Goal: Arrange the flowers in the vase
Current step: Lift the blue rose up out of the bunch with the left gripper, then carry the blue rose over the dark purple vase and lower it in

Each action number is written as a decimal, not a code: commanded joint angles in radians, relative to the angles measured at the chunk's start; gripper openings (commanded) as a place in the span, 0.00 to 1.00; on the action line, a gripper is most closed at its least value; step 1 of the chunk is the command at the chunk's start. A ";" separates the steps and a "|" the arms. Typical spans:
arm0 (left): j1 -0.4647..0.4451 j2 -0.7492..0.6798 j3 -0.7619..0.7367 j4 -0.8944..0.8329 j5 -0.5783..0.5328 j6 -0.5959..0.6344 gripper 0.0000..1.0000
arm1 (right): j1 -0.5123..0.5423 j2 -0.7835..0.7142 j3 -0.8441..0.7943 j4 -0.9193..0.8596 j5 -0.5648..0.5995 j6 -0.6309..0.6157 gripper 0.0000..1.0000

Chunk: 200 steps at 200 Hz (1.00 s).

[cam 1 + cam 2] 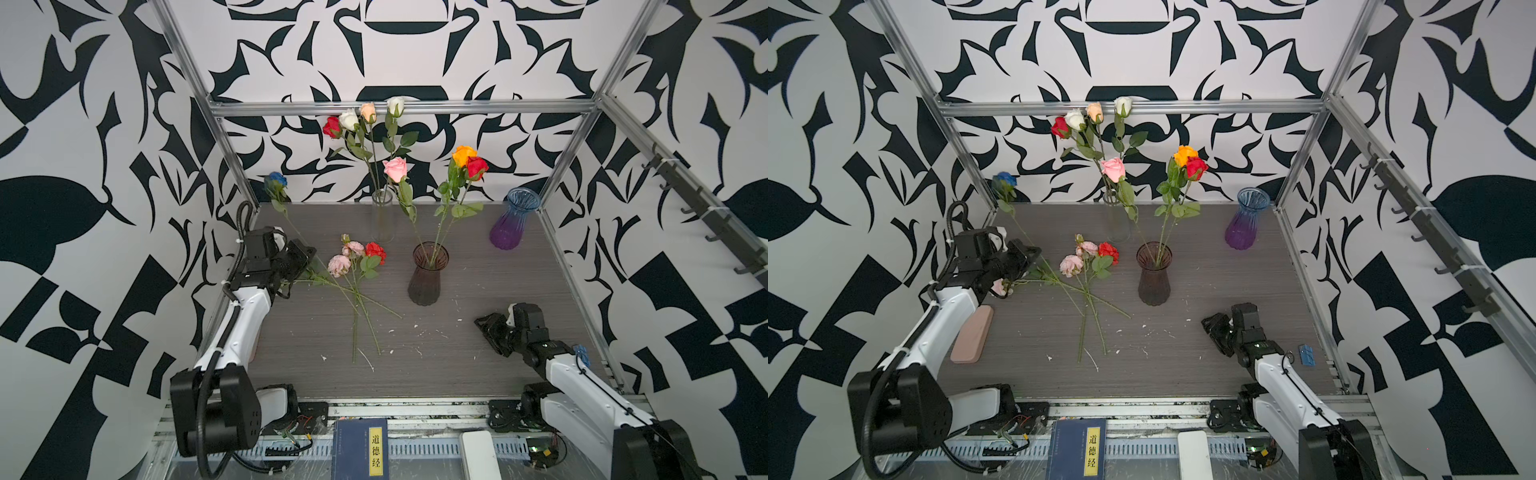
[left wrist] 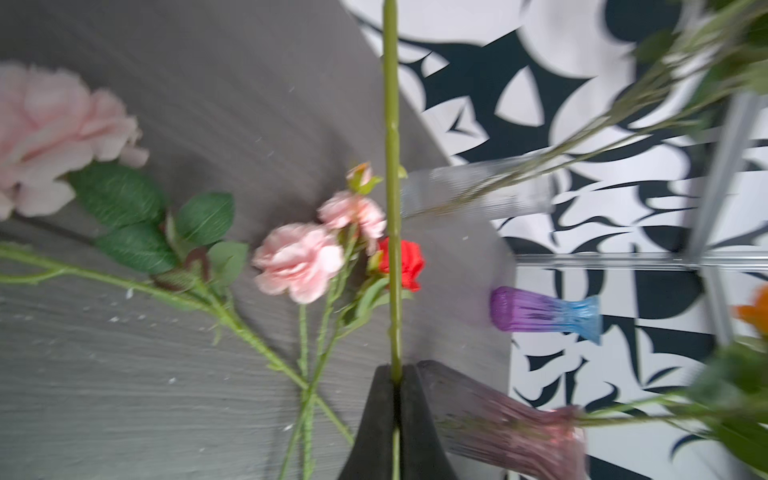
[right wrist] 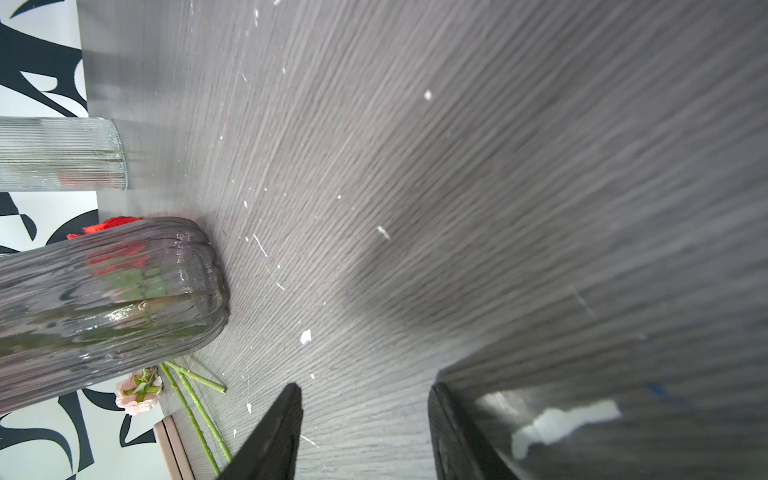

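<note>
- Pinched the blue rose by its stem in the left jaws, closed right down on it with no gap showing in the left wrist view. Held the bloom high and tilted toward the back-left corner, seemingly to keep stem and leaves clear of the flowers lying below.
- Saw the loose flowers flat on the worktop, just right of those jaws: frilly pink blooms and a red one, stems crossed and pointing forward. Judged them not yet dealt with, and likely to drag one another if pulled out singly.
- Found four roses standing in the clear vase at the back, held close to upright by its narrow tube.
- Found three roses standing in the dark vase at the middle, splayed apart by its flared mouth. Judged it the nearest home for the blue rose, with room at the rim.
- Found the purple vase empty at the back right, well apart from the other two.
- Rested the right jaws low over the front right of the worktop, about half open with nothing between them. Parked them clear of the vases, seemingly to leave the left side free to work.
</note>
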 commanded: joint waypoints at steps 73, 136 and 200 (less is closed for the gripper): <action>-0.216 -0.047 0.324 0.363 -0.029 -0.138 0.00 | -0.003 -0.045 -0.008 -0.023 0.013 0.000 0.53; -0.738 0.078 0.636 0.250 -0.279 0.516 0.00 | -0.003 -0.059 -0.011 -0.027 0.013 0.004 0.53; -0.841 0.251 0.694 0.222 -0.502 0.650 0.00 | -0.003 -0.055 -0.012 -0.022 0.010 0.004 0.53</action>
